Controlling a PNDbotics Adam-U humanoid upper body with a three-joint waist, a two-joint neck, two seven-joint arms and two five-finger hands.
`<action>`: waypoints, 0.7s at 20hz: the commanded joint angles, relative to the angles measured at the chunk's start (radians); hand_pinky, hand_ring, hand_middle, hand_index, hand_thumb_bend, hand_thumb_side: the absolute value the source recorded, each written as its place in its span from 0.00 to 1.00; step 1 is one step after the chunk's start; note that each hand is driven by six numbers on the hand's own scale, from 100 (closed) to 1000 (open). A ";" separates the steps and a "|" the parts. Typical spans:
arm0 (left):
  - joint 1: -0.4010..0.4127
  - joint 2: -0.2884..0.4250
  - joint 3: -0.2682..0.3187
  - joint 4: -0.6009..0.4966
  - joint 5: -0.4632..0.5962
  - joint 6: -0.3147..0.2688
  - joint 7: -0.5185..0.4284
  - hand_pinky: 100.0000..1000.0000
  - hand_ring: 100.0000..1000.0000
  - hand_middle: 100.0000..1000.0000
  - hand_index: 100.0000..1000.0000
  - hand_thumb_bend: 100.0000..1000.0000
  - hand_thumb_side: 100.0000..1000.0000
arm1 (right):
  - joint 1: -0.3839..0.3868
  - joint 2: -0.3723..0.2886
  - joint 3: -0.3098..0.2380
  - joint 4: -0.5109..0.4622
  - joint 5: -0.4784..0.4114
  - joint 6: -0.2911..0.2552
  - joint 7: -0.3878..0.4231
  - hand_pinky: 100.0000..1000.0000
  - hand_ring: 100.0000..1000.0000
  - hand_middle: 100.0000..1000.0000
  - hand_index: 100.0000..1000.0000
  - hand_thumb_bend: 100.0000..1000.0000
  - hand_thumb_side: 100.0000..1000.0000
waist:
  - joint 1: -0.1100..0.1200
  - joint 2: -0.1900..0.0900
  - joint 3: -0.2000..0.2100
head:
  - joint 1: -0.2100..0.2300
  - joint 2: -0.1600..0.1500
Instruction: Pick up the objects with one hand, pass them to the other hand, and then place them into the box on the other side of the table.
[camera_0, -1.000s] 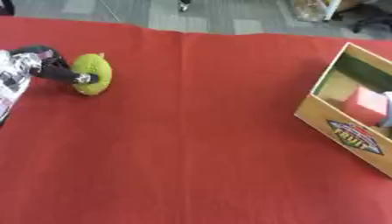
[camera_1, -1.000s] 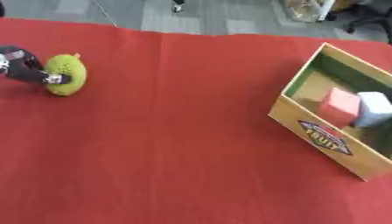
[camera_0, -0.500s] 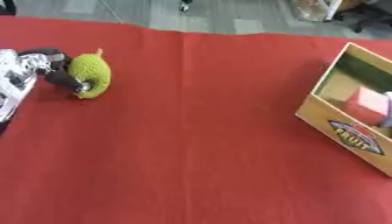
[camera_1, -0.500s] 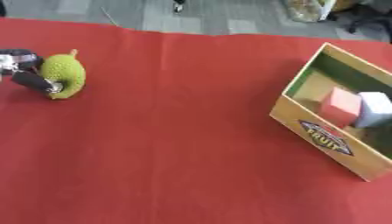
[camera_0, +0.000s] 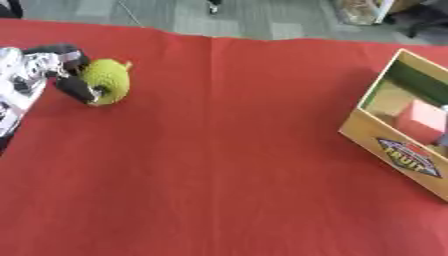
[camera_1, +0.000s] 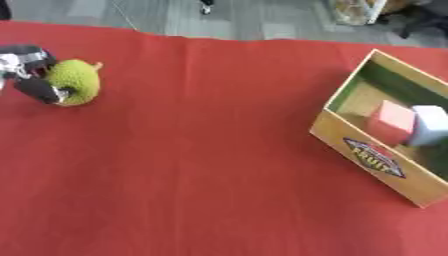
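Red cloth covers the table in front of you, with grey floor beyond its far edge. Your left hand comes in at the left side and grasps a bumpy green fruit, dark fingers curled round its near side and top. The fruit sits at the far left, well apart from the wooden box on the right. A pink block and a pale block lie inside that box, touching. Your right hand is out of view.

Bright even overhead light, faint shadows, overall soft blur
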 joint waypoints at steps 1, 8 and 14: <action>-0.006 0.057 0.005 -0.094 -0.003 0.099 -0.083 0.74 0.66 0.56 0.43 0.00 0.09 | -0.011 -0.037 -0.007 -0.011 -0.001 -0.004 0.003 0.91 0.85 0.74 0.92 0.00 0.46 | 0.005 -0.032 0.002 | -0.004 0.005; 0.053 0.093 0.011 -0.288 0.043 0.122 -0.008 0.73 0.61 0.51 0.38 0.00 0.10 | -0.011 -0.041 -0.005 -0.016 -0.004 -0.006 0.007 0.91 0.85 0.74 0.92 0.00 0.45 | 0.004 -0.043 0.007 | -0.014 0.007; 0.131 0.106 0.033 -0.481 0.235 0.135 0.202 0.72 0.55 0.47 0.37 0.00 0.16 | -0.019 -0.044 -0.001 -0.028 -0.006 -0.007 0.015 0.91 0.85 0.74 0.92 0.00 0.44 | 0.001 -0.045 0.012 | -0.034 0.007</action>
